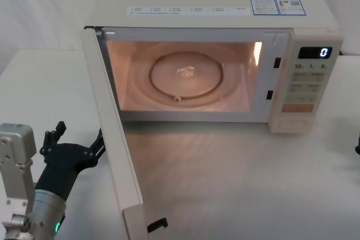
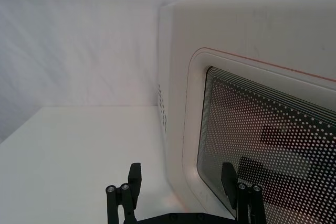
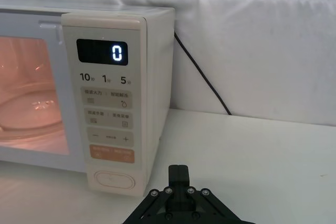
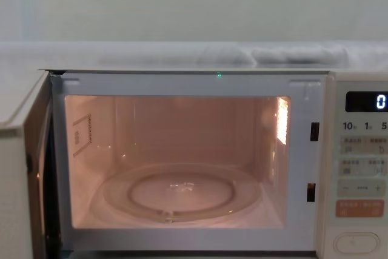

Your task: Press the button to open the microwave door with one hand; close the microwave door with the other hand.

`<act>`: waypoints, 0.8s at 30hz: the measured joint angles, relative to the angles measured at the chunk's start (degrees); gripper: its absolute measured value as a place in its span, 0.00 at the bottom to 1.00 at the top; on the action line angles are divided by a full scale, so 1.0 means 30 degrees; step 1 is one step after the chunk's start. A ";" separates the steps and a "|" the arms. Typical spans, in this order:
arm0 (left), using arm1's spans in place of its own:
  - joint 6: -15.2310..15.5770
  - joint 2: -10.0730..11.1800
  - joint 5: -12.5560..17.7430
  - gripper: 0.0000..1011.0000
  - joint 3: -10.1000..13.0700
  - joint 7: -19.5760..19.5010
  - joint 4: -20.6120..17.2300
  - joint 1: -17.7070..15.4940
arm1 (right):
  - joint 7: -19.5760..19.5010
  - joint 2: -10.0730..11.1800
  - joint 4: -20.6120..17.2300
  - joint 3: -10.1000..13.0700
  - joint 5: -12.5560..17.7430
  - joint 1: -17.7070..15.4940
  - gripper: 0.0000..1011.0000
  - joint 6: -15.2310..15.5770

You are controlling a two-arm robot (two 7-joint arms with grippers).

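The microwave door [image 1: 115, 155] stands wide open, swung out to the left, and the lit cavity with its glass turntable [image 1: 185, 77] is exposed. My left gripper [image 1: 79, 134] is open on the outer side of the door, about midway along it. In the left wrist view its fingers [image 2: 134, 178] straddle the edge of the door's dotted window [image 2: 273, 129]. The cream pill-shaped button [image 3: 113, 178] sits at the bottom of the control panel [image 1: 304, 88]. My right gripper [image 3: 178, 173] is shut, low over the table, in front of the microwave's right corner and apart from the panel.
The microwave [image 1: 225, 4] stands at the back of a white table [image 1: 236, 184]. A black power cord [image 3: 202, 77] runs down the white backdrop to its right. The display [image 3: 102, 52] reads 0. An orange button [image 3: 112, 154] lies just above the pill button.
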 joint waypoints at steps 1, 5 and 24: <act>-0.0001 0.0000 0.0000 0.99 0.0000 -0.0001 0.0000 0.0000 | -0.0002 -0.0002 0.0002 -0.0007 -0.0006 0.0001 0.00 0.0000; -0.0001 -0.0001 0.0000 0.99 -0.0001 -0.0001 0.0001 0.0000 | -0.0022 -0.0015 0.0012 -0.0036 -0.0034 0.0009 0.02 -0.0001; -0.0001 0.0000 0.0000 0.99 0.0000 0.0000 0.0000 0.0000 | -0.0056 -0.0047 0.0036 -0.0095 -0.0104 0.0031 0.56 -0.0016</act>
